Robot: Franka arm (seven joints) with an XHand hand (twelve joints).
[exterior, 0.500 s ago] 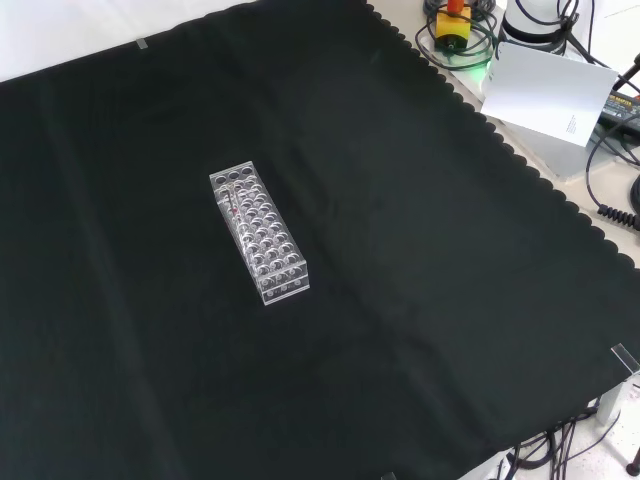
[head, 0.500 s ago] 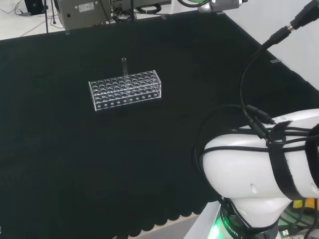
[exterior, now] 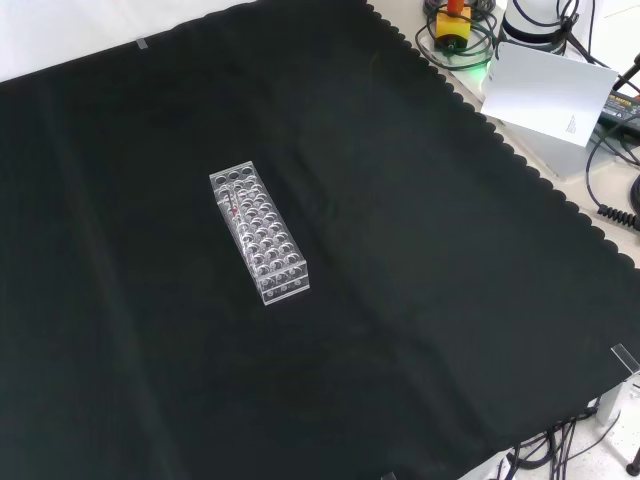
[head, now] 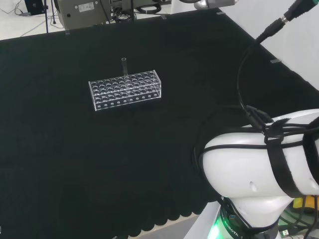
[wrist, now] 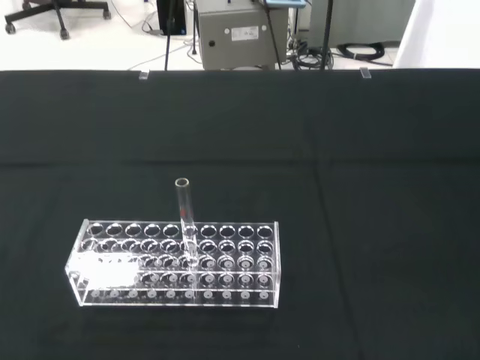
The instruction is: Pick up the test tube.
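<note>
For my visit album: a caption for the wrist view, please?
One clear test tube stands upright in a clear rack on black cloth.

1. Past my palm I see a clear rack on the black cloth.
2. One test tube stands upright in it, rising above the rack's top.
3. A grey cabinet sits beyond the cloth's far edge.
</note>
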